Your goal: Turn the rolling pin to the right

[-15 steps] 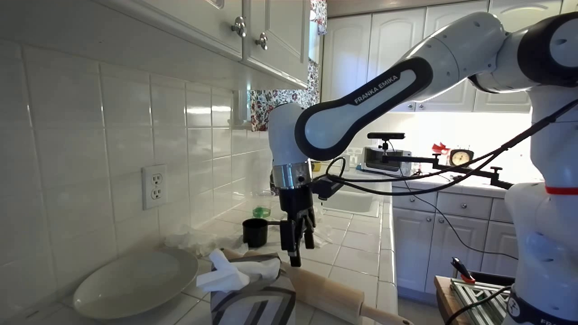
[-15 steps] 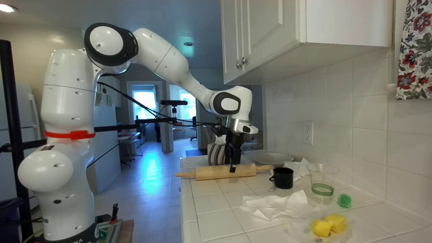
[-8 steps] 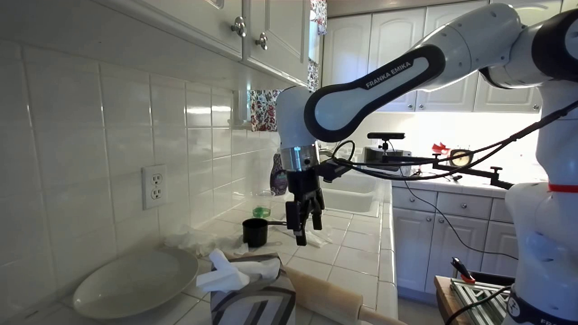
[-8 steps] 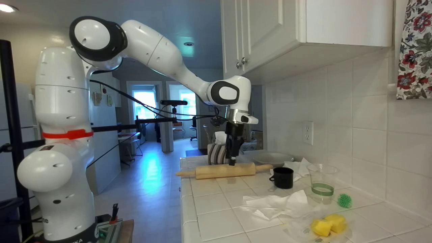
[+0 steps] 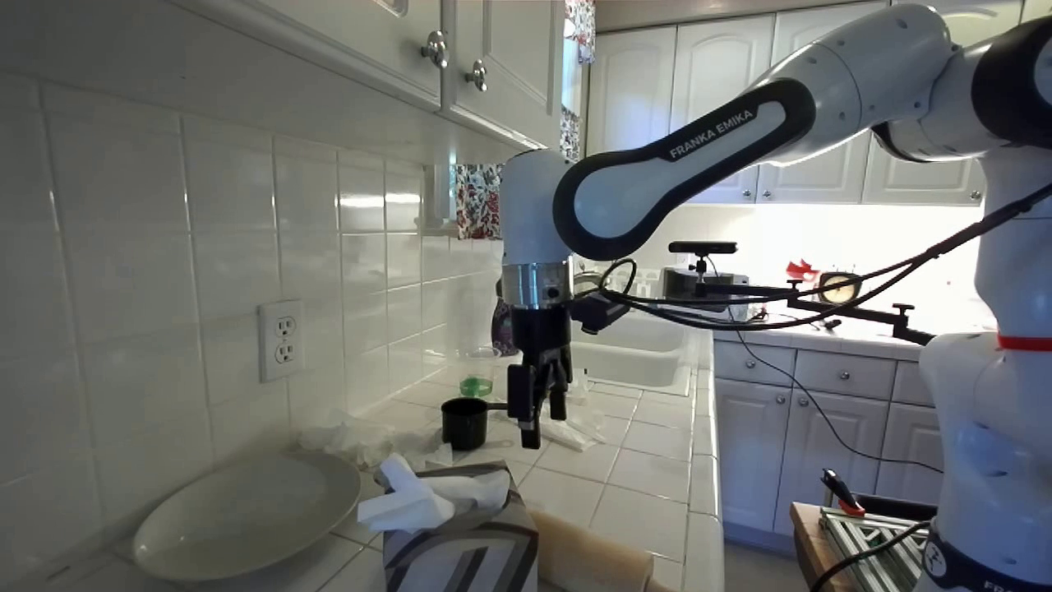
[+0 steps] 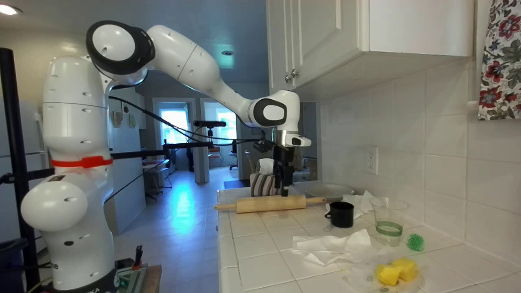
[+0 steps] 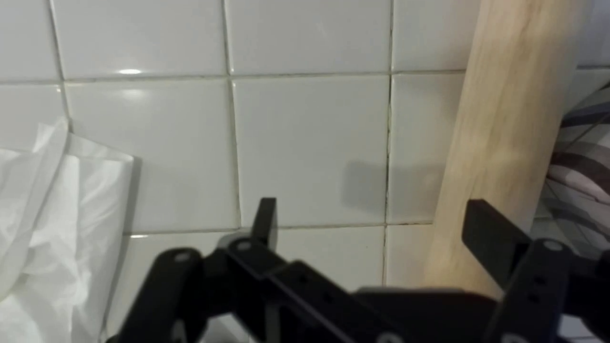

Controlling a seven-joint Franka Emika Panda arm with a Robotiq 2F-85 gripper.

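Note:
The rolling pin (image 6: 270, 204) is a pale wooden cylinder with thin handles, lying across the tiled counter in front of the tissue box. In an exterior view its body (image 5: 588, 555) is partly hidden behind that box. My gripper (image 6: 284, 193) hangs pointing down, near the pin's handle end by the plate. In an exterior view the gripper (image 5: 544, 427) is off the counter. In the wrist view the gripper (image 7: 371, 207) is open and empty. One finger overlaps the pin (image 7: 510, 128) and the other is over bare tile. The pin is not between the fingers.
A striped tissue box (image 5: 460, 543) stands close beside the pin. A white oval plate (image 5: 246, 518) lies by the wall. A black cup (image 6: 341, 214), crumpled paper (image 6: 338, 246), a clear cup (image 6: 388, 221), a green spiky ball (image 6: 415, 242) and yellow pieces (image 6: 397, 271) are on the counter. Cabinets hang above.
My gripper has risen off the pin, then shifted slightly toward the wall. The pin has moved a little toward the tissue box.

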